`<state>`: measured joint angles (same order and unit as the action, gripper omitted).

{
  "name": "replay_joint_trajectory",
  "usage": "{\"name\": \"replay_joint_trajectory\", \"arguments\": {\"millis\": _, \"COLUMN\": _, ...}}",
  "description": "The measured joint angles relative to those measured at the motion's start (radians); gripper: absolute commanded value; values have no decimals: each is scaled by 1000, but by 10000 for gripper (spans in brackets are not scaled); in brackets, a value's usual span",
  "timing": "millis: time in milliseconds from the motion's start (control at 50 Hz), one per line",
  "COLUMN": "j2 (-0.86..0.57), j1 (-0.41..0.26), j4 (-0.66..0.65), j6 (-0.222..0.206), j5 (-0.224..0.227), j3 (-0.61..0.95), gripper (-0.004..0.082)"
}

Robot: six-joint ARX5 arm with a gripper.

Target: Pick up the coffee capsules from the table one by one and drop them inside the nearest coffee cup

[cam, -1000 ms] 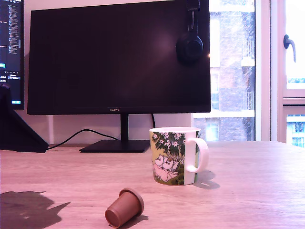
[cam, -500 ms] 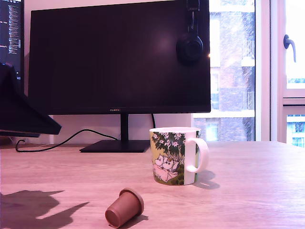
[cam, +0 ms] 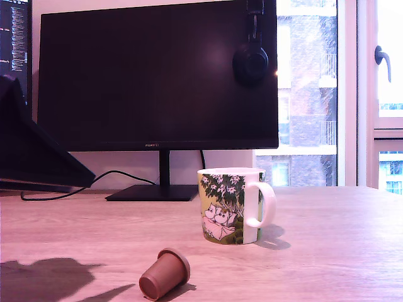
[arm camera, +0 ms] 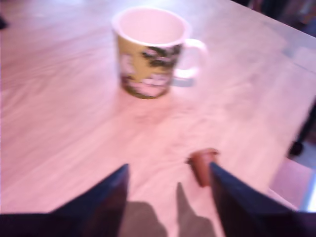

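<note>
A reddish-brown coffee capsule (cam: 165, 274) lies on its side on the light wood table (cam: 327, 251), near the front. The white coffee cup (cam: 230, 204) with green leafy print stands upright behind it, toward the exterior view's right, handle to the right. The wrist view looks into the coffee cup (arm camera: 150, 49) and nothing shows inside. My gripper (arm camera: 169, 168) is open above the table (arm camera: 59, 123) with nothing between its dark fingers. The capsule (arm camera: 202, 165) sits well clear of my fingertips. In the exterior view only a dark part of my arm (cam: 38, 157) shows at the left.
A large dark monitor (cam: 157, 75) on a stand (cam: 154, 192) fills the back, with headphones (cam: 250, 60) hung on its top corner. A second screen (cam: 14, 38) is at the far left, a window (cam: 384, 94) at the right. The table's edge (arm camera: 291, 163) lies to the right of the capsule in the wrist view.
My arm's dark shape has come further into the exterior view from the left and higher, and its shadow on the table has shifted. Capsule and cup have not moved.
</note>
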<state>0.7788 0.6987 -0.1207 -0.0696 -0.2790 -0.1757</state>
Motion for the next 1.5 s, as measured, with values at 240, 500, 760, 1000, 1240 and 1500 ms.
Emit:
{"name": "replay_joint_trajectory", "arguments": {"millis": 240, "j2": -4, "j1": 46, "j4": 9, "j6": -1, "j5": 13, "j3": 0, "gripper": -2}}
{"name": "replay_joint_trajectory", "arguments": {"millis": 500, "j2": -98, "j1": 103, "j4": 21, "j6": -39, "j5": 65, "j3": 0, "gripper": -14}}
{"name": "replay_joint_trajectory", "arguments": {"millis": 760, "j2": -103, "j1": 198, "j4": -5, "j6": -83, "j5": 140, "j3": 8, "gripper": -14}}
{"name": "replay_joint_trajectory", "arguments": {"millis": 1000, "j2": -103, "j1": 265, "j4": -7, "j6": -112, "j5": 201, "j3": 37, "gripper": -14}}
{"name": "replay_joint_trajectory", "arguments": {"millis": 1240, "j2": -103, "j1": 295, "j4": 0, "j6": -132, "j5": 222, "j3": 37, "gripper": -13}}
{"name": "replay_joint_trajectory", "arguments": {"millis": 1500, "j2": -100, "j1": 295, "j4": 49, "j6": -134, "j5": 263, "j3": 37, "gripper": 128}}
